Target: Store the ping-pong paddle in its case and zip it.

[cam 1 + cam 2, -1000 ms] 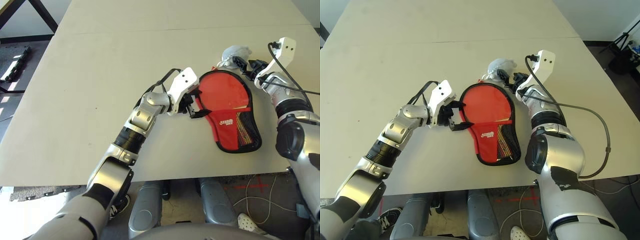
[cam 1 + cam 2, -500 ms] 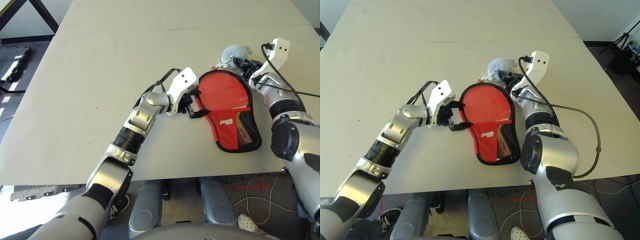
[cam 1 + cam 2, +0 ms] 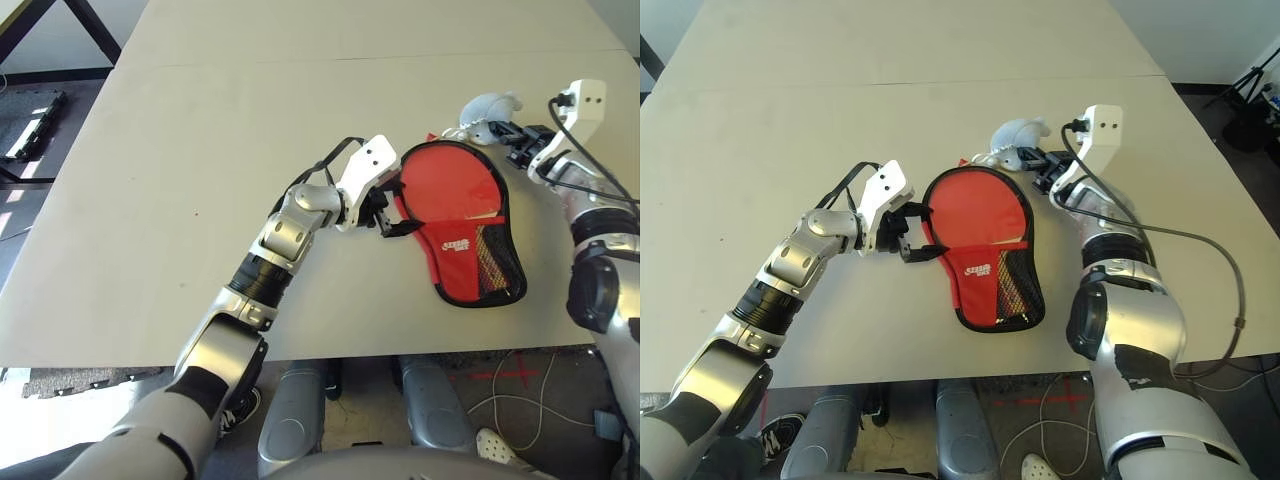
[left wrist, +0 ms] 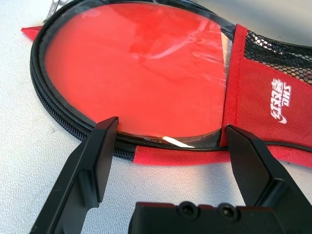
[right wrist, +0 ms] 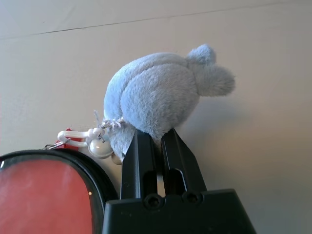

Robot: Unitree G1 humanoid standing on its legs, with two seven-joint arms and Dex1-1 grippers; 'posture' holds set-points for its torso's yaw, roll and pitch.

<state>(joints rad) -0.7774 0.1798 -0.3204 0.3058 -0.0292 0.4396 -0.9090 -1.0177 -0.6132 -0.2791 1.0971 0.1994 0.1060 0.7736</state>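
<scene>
A pale table (image 3: 250, 130), seamed across the upper frame, is seen; dark floor (image 3: 40, 90) lies upper left. The left gripper (image 4: 170, 161) is spread wide beside the case (image 3: 460, 215); the right gripper (image 5: 156, 146) is pinched on a grey plush (image 5: 161, 92).

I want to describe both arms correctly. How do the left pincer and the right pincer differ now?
The left pincer is open, while the right pincer is shut. The left one sits at the case edge, its fingers apart along the zip rim, gripping nothing; the right one pinches the grey plush charm beyond the case's round end. Both have two black fingers and are low over the table.
</scene>
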